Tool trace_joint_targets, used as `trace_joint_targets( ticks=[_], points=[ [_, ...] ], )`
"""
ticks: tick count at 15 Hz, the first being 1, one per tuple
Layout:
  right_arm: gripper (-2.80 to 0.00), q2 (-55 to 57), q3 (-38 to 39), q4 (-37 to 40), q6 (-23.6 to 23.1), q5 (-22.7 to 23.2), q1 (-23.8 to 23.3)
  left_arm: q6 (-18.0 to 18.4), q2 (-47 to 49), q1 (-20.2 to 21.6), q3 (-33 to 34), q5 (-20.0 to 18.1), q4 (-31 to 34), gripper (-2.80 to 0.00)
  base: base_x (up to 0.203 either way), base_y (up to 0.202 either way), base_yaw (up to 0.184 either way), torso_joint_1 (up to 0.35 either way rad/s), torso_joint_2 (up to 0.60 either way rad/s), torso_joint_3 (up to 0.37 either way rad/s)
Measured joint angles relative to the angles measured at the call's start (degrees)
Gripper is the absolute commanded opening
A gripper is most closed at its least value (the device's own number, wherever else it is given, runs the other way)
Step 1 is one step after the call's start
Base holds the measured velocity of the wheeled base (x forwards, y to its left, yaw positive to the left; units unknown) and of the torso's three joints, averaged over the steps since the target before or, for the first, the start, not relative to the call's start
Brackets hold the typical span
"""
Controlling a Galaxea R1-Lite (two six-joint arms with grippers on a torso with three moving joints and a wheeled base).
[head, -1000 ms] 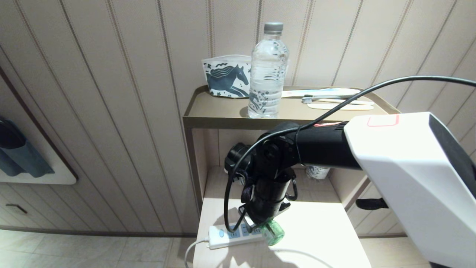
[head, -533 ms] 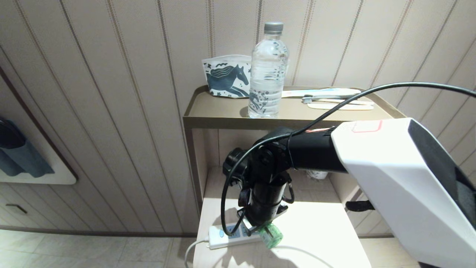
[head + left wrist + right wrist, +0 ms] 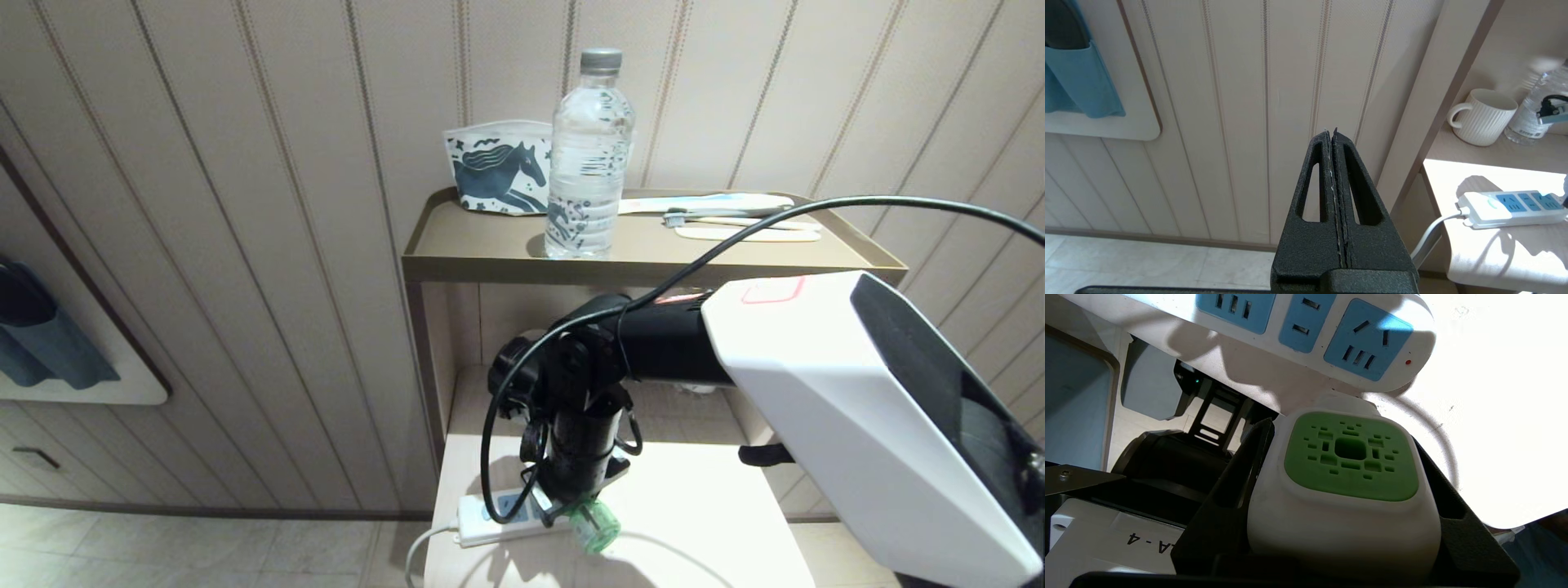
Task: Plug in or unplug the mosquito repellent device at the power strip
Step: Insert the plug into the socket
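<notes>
Right gripper [image 3: 1347, 498] clamps the repellent [image 3: 1345, 486] by its white body, holding it just off the end of the power strip [image 3: 1331, 339] on the counter [image 3: 702, 523]. Left gripper [image 3: 1334, 139] hangs closed, empty, by the wall.

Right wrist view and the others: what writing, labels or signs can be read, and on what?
"A-4", seen upside down, on a white sticker on the robot's own body beside the right gripper.
Water bottle label: printed, too small to read.
Power strip, repellent device: no readable text.
</notes>
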Motion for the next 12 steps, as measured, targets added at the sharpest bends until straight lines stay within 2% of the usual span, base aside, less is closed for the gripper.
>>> trace_joint_targets(
  ticks=[12],
  points=[
    [-2.8, 1.93, -0.89, -0.27, 0.06, 0.27, -0.53, -0.02, 0.0, 0.01, 0.0, 0.01, -0.01, -2.8, 0.0, 0.0, 0.0, 0.0, 0.0, 0.0]
  ],
)
